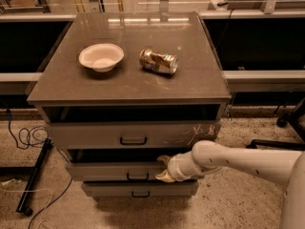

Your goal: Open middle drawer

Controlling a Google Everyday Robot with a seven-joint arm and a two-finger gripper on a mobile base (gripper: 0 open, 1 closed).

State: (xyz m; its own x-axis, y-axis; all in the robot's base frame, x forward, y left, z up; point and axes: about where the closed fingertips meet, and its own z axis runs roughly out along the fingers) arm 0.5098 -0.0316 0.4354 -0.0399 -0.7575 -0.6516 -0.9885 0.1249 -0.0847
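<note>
Gripper (164, 169) on my arm sits at the middle drawer (109, 171) front, just right of its handle (137, 176), beneath the scratched top drawer (90, 135); I cannot tell whether it grips anything.

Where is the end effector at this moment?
In the camera view, the end effector is low, right of centre, at the front of the middle drawer, just right of its handle and under the top drawer.

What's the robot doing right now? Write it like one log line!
gripper: at middle drawer front, right of handle | drawer: looks slightly out | bowl, can: on cabinet top
</note>
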